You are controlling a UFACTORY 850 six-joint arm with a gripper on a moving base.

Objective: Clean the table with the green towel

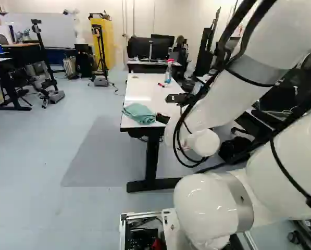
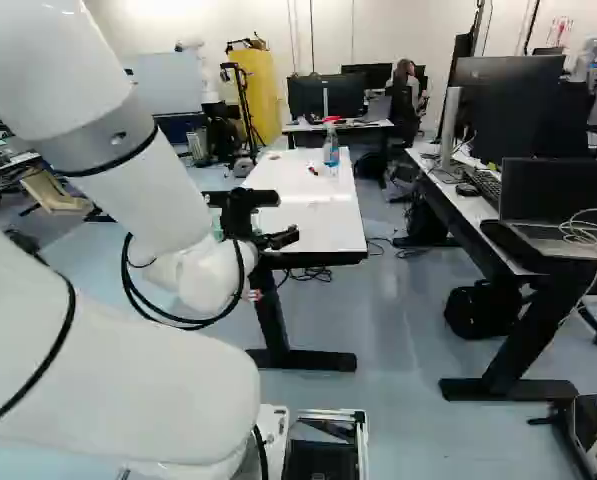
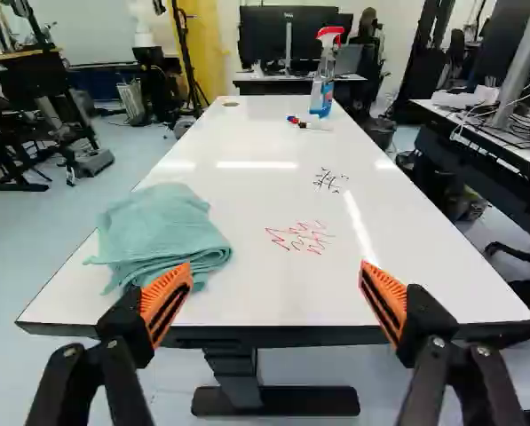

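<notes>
The green towel (image 1: 139, 112) lies crumpled on the near left corner of the white table (image 1: 139, 88). Over the table's near end, to the right of the towel in the left base view, is my gripper (image 1: 164, 118); the right base view shows the gripper (image 2: 278, 238) at the same near end. In the wrist view my gripper (image 3: 273, 297) stands wide open with nothing between its fingers, and the towel (image 3: 162, 232) lies just ahead of one finger. Red scribbles (image 3: 302, 237) and black marks (image 3: 330, 180) are on the tabletop (image 3: 247, 200).
A spray bottle (image 3: 325, 73) with a red head stands toward the table's far end, with markers (image 3: 307, 123) beside it. Another desk (image 2: 478, 215) with a laptop and monitors runs along the right. Monitors (image 2: 325, 96) stand on a desk beyond the table.
</notes>
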